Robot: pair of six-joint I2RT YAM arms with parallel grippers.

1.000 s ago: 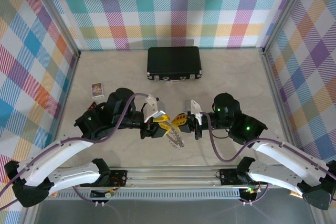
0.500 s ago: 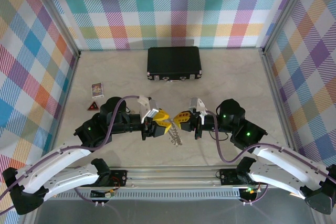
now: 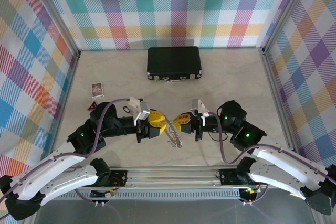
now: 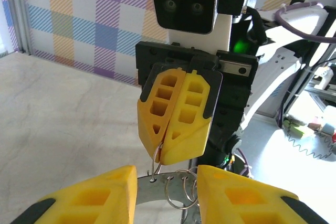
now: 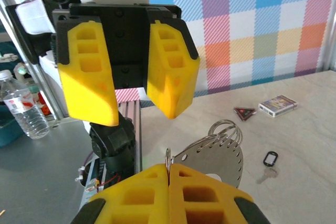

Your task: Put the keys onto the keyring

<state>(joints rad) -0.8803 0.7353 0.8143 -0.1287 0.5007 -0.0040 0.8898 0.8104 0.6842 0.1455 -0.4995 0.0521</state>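
The keyring is a flat silvery round piece with holes along its rim and several wire rings, hanging between the two arms. My right gripper [image 3: 181,121] is shut on a small wire ring at the edge of the keyring [image 5: 223,156]; its pads meet at the ring [image 5: 168,169]. My left gripper [image 3: 156,121] faces it, open, one yellow finger on each side of the keyring [image 4: 157,188] with a gap [image 4: 165,182]. A key with a small dark oval tag lies on the table behind the left arm [image 3: 127,109].
A black case [image 3: 174,63] lies at the back centre. A small card box [image 3: 96,88] and a red triangle [image 3: 93,107] sit at the left. The aluminium rail [image 3: 173,174] runs along the near edge. A water bottle [image 5: 21,106] stands off the table.
The left arm has drawn its gripper back a little to the left, and its jaws have narrowed slightly. The right gripper keeps its hold on the ring, and the keyring hangs in about the same spot.
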